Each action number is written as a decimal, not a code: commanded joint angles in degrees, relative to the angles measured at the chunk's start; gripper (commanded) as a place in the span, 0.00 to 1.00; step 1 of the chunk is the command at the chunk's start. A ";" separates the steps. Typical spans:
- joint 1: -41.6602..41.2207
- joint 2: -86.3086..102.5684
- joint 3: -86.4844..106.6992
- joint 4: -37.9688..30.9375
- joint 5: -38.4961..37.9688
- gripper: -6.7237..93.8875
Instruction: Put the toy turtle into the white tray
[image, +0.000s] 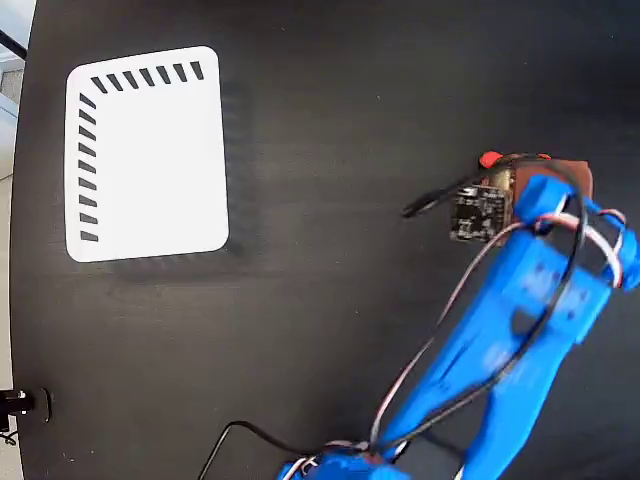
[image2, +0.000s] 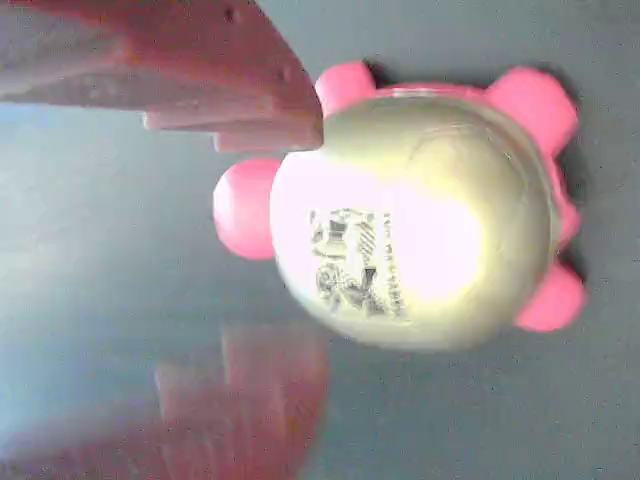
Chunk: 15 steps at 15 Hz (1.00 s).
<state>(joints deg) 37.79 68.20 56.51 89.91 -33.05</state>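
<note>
The toy turtle (image2: 420, 215) is seen lying on the dark worktop (image: 330, 330), well to the right of the white tray (image: 150, 160) in the fixed view, where only a bit of its red-orange edge (image: 490, 159) shows beside the blue arm (image: 510, 340). The tray lies flat at the far left of the worktop, with black slanted slots along its top and left edges.

In the wrist view the claw (image2: 270, 250) is held apart around the head end of the turtle: one reddish finger (image2: 200, 80) is seen at the top, its tip touching or just beside the shell, and the other, blurred, at the bottom, clear of the shell. The glossy pale shell bears a dark printed mark (image2: 355, 265), and pink legs stick out around it. Nothing is clamped.
</note>
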 joint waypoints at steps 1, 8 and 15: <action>0.88 -1.41 -5.19 0.53 -1.23 0.46; 2.64 -9.23 -8.26 2.55 -2.02 0.60; 4.13 -17.31 -11.78 -0.97 -1.14 0.60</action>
<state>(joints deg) 40.87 49.39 47.99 89.03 -34.01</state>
